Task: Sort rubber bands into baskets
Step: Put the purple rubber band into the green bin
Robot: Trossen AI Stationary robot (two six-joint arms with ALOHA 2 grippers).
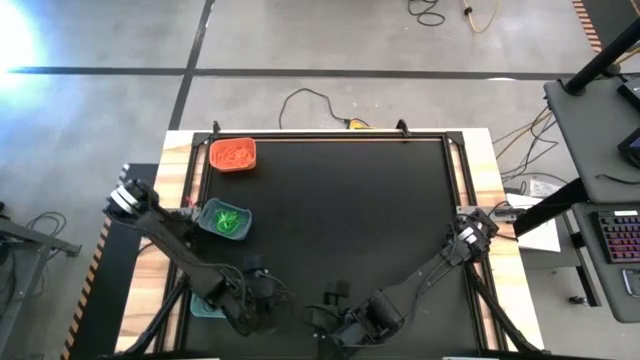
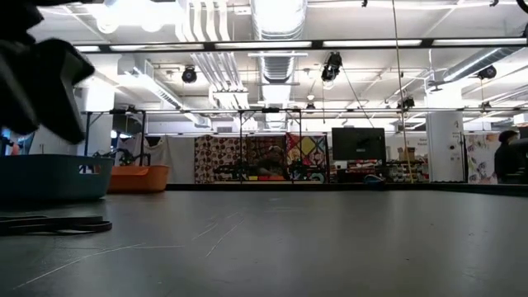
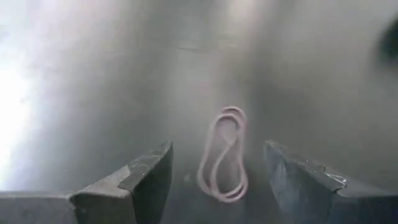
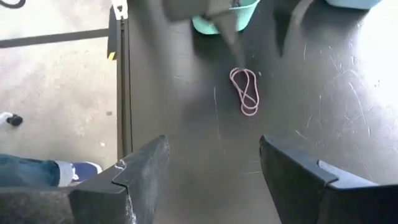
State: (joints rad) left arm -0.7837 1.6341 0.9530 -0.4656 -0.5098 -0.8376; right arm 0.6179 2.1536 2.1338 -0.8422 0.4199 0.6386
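Black matting covers the desk [image 1: 350, 210], with grey concrete floor beyond it. Near the front edge lies a rubber band [image 3: 224, 155], folded into a double loop, flat on the mat. Directly over it hangs the left gripper [image 3: 217, 180], fingers spread, touching nothing. Close beside, the right gripper [image 4: 211, 171] is likewise released and empty. An orange basket [image 1: 232, 155] sits at the far left corner, a teal basket [image 1: 224, 220] along the left edge, another [image 1: 205, 305] near the front left.
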